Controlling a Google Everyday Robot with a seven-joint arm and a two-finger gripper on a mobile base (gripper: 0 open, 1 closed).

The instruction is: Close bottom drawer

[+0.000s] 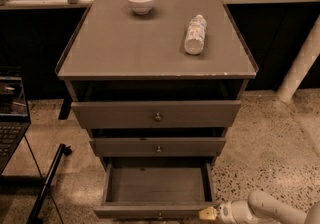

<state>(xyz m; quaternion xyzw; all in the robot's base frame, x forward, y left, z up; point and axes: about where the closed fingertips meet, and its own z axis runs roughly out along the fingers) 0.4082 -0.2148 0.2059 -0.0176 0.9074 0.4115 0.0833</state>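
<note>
The bottom drawer (157,211) of the grey-brown wooden cabinet is pulled far out, and its inside shows bare. Its slim front runs along the lower edge of the camera view, with a tiny knob at the middle. My gripper (206,214) is at the bottom right, at the end of a white arm, with its yellowish tip next to the right end of the drawer front. The middle drawer (158,146) and the top drawer (157,114) each stand a little way out.
A white bowl (140,1) and a lying plastic bottle (195,34) rest on the cabinet top (125,48). A laptop (11,118) on a black stand is at the left. A white post (300,63) leans at the right. The floor is speckled terrazzo.
</note>
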